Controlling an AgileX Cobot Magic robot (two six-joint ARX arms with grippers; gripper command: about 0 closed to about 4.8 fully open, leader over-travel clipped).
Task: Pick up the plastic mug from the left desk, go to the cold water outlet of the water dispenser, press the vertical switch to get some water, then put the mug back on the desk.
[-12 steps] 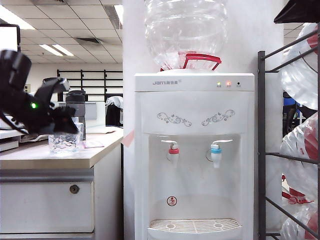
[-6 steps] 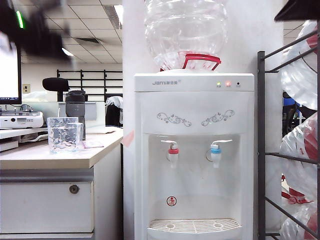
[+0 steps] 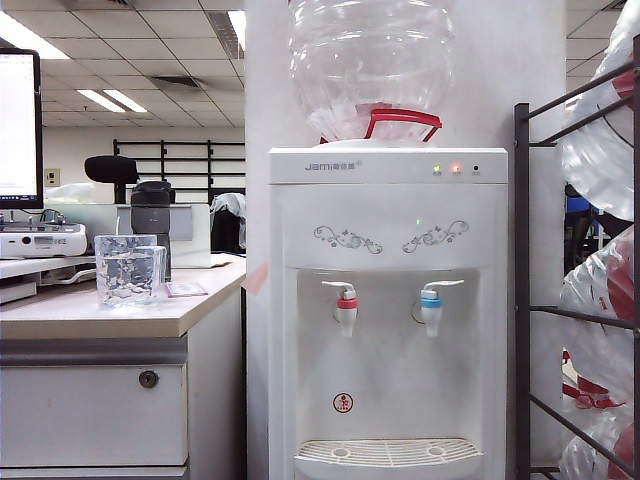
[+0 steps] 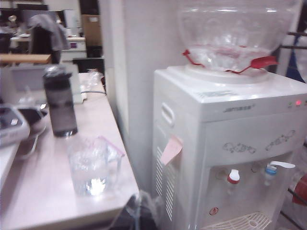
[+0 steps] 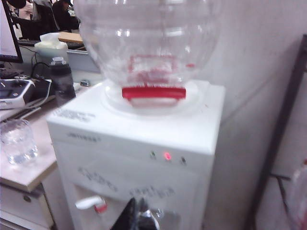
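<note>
Exterior view: plastic mug (image 3: 129,268) stands on left desk (image 3: 100,315).

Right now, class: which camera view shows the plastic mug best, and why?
The exterior view: the plastic mug stands sharp and side-on on the left desk. The left wrist view shows it from above, blurred. The right wrist view catches it at the picture's edge.
</note>
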